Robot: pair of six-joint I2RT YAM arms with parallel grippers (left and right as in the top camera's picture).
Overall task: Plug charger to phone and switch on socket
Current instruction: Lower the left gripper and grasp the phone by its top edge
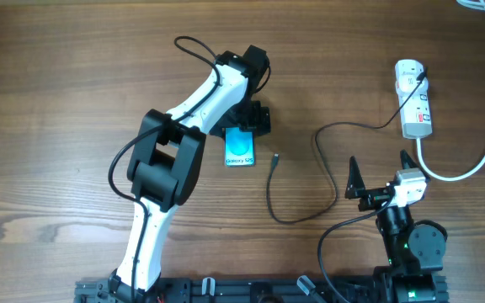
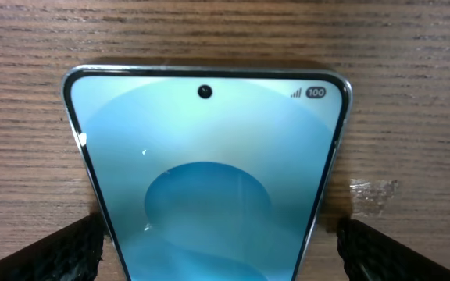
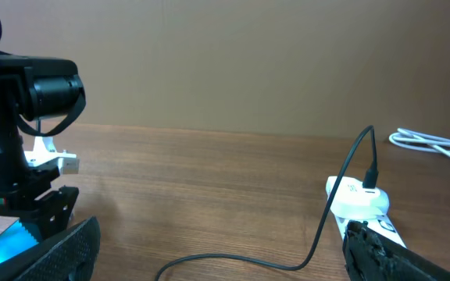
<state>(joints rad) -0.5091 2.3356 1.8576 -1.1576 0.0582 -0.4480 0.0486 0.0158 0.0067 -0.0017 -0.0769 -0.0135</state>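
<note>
One phone (image 1: 240,150) only, flat on the wooden table (image 1: 74,84), cyan screen up, a little left of the middle. One charger (image 1: 336,189) also: a thin black cable with its small connector tip (image 1: 274,157) lying free just right of the phone, not touching it, then looping across the table to the plug (image 1: 420,80). Plug seated in the far end of the one socket (image 1: 414,99), at the right side. One white cord (image 1: 478,164) leaving the socket.

Two grippers. Over the upper end of the phone, the left gripper (image 1: 244,126), opened wide, one finger at each long side of the phone. Near the front right, well apart from phone and tip, the right gripper (image 1: 380,172), spread wide with nothing between.

Seen only from the left wrist: the camera hole and a "100" mark on the screen, and the fingers (image 2: 61,250) close beside the phone edges; impossible to tell if touching. Seen only from the right wrist: the plug standing upright on the socket.
</note>
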